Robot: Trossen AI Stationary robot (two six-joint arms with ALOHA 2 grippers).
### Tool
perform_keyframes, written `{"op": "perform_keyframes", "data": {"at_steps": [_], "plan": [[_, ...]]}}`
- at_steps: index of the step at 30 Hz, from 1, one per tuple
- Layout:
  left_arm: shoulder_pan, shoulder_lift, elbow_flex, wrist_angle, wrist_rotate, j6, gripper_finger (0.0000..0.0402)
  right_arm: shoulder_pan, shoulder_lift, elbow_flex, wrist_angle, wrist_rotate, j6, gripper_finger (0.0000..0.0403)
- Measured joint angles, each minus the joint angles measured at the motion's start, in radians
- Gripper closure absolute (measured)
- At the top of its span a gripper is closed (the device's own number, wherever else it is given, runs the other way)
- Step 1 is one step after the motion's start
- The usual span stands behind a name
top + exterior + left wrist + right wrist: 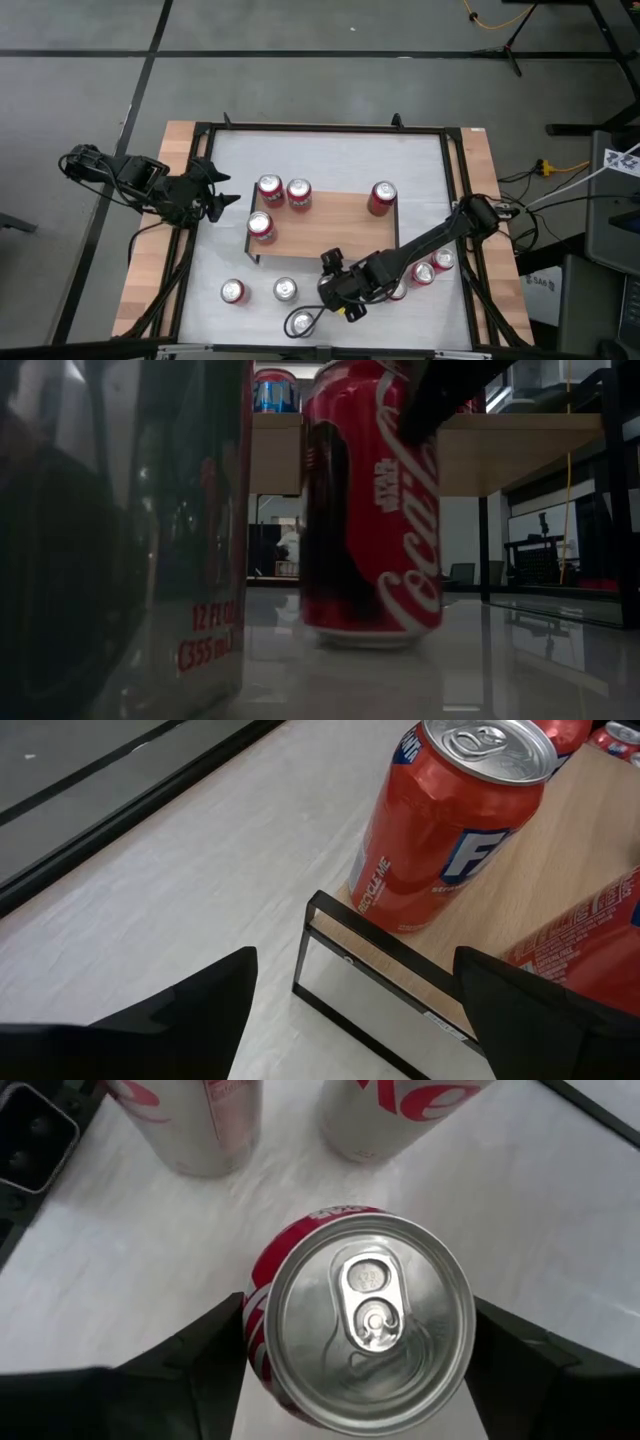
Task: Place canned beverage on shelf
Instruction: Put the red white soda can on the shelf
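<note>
- Left gripper (222,197): dark two-finger claw just off the left end of the shelf, fingers (190,1010) apart, nothing between them.
- Shelf (335,222): small low rack with a light wooden plank top and thin black metal legs, standing mid-table on the white tabletop (330,160).
- Cans on the shelf: two red cans with silver lids (283,190) side by side at its far left corner, a third (260,226) at its left end nearer the front, a fourth (382,197) at its far right corner.
- Loose cans in front of the shelf: one red-sided (233,291) and two silver-topped (285,290), upright, left of the can under the right gripper.
- Can under the right gripper: red cola can with a silver pull-tab lid, upright on the tabletop, in front of the shelf near the table's front edge.
- Right gripper (322,312): dark claw part open at the top of that can, one finger (195,1355) to each side.
- Further red cans (430,267): a cluster just off the shelf's front right corner, partly under the right arm.
</note>
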Motion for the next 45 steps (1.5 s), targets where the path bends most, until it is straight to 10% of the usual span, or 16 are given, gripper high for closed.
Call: {"op": "perform_keyframes", "data": {"at_steps": [23, 34, 45], "plan": [[0.000, 0.000, 0.000, 0.000, 0.000, 0.000, 0.0074, 0.001, -0.058, 0.316, -0.251, -0.104, 0.079, 0.0116], [0.000, 0.000, 0.000, 0.000, 0.000, 0.000, 0.0074, 0.000, -0.059, 0.622, -0.586, -0.042, 0.174, 0.0115], [0.000, 0.000, 0.000, 0.000, 0.000, 0.000, 0.0074, 0.000, -0.124, 0.631, -0.791, 0.066, 0.281, 0.0117]]}}
